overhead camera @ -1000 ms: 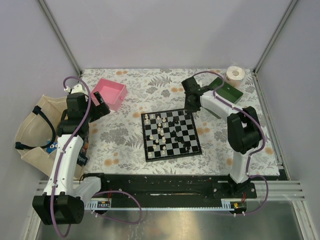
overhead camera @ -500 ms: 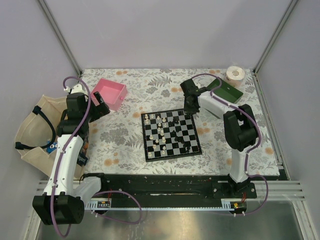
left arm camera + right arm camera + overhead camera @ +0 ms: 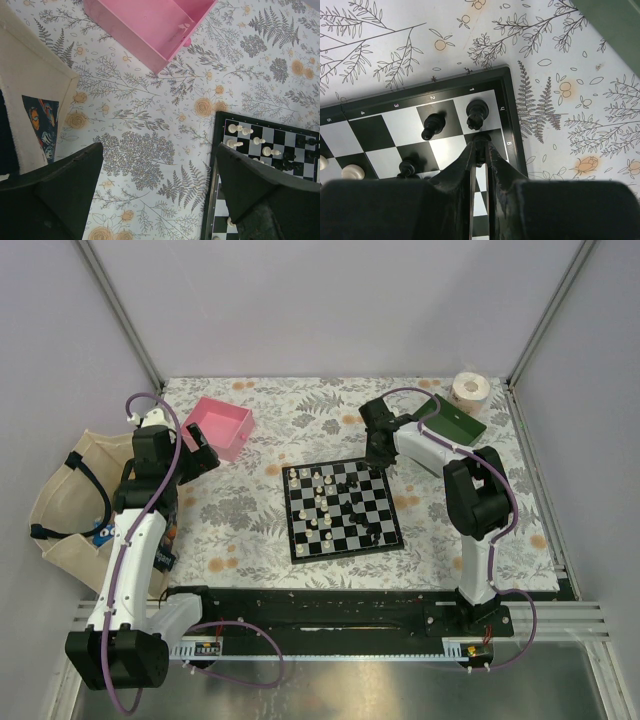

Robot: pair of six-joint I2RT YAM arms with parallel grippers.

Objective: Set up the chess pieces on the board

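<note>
The board (image 3: 289, 515) lies mid-table with cream and black chess pieces scattered over it. My right gripper (image 3: 378, 462) is low over its far right corner. In the right wrist view the right gripper (image 3: 480, 148) is shut on a black chess piece (image 3: 481, 140) that stands on the black square by the border (image 3: 512, 115). Two black pieces (image 3: 477, 114) (image 3: 433, 125) stand just beyond it. My left gripper (image 3: 205, 455) hovers left of the board, and in its wrist view the left gripper (image 3: 159, 150) is open and holds nothing; cream pieces (image 3: 239, 130) show on the board's edge.
A pink tray (image 3: 222, 425) sits at the far left, close to the left gripper. A green tray (image 3: 455, 422) and a roll of tape (image 3: 470, 390) are in the far right corner. A cream cloth bag (image 3: 70, 500) lies off the table's left edge.
The right arm's elbow has swung slightly left while its gripper stays at the board's far right corner. The left arm has not moved.
</note>
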